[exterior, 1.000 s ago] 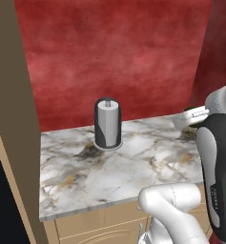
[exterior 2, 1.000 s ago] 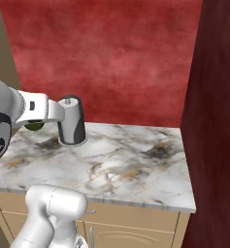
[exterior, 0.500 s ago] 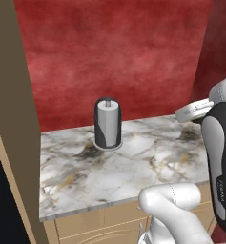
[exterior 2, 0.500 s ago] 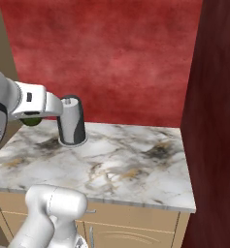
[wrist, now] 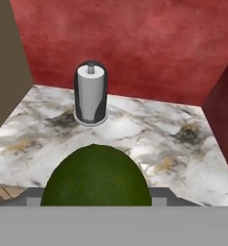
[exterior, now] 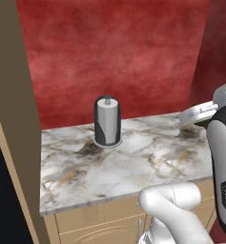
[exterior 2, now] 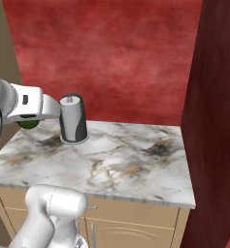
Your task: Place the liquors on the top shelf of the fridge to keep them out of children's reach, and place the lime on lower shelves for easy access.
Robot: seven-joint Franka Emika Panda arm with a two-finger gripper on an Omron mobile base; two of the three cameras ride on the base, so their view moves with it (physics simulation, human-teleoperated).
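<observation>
Since a second ago the arm has drawn back and up from the table (exterior: 133,167). Its hand (exterior 2: 31,116) is clamped on the lime (wrist: 96,177), carried in the air. Shelving the lime remains; bottles and fridge shelves are unseen.

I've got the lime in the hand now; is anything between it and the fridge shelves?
That cannot be told from here. The lime sits in the hand, above the marble counter and apart from the paper-towel roll. The fridge shelves are not in these views, so the path is unconfirmed.
</observation>
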